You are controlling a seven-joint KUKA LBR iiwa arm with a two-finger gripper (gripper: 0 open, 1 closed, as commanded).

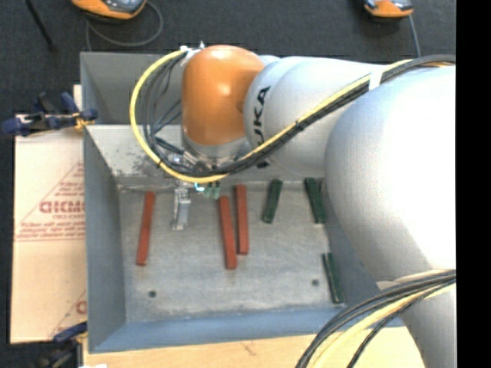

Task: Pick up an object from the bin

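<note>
Grey bin (192, 282): my claw (181, 209) hovers beside the left red stick (143, 228). I cannot tell its opening. Still approaching, I judge; next, centre and descend.

Six thin, straight sticks lie flat on the grey floor of the bin (192, 278), each running roughly from the far wall toward the near one. Three are red. The left red stick (144, 228) lies alone, while the long red stick (227, 234) and the short red stick (242, 221) lie close side by side in the middle. Three are dark green. The tilted green stick (271, 200) and the far green stick (314, 199) lie to the right, and the near green stick (332, 277) lies by the right wall.
</note>
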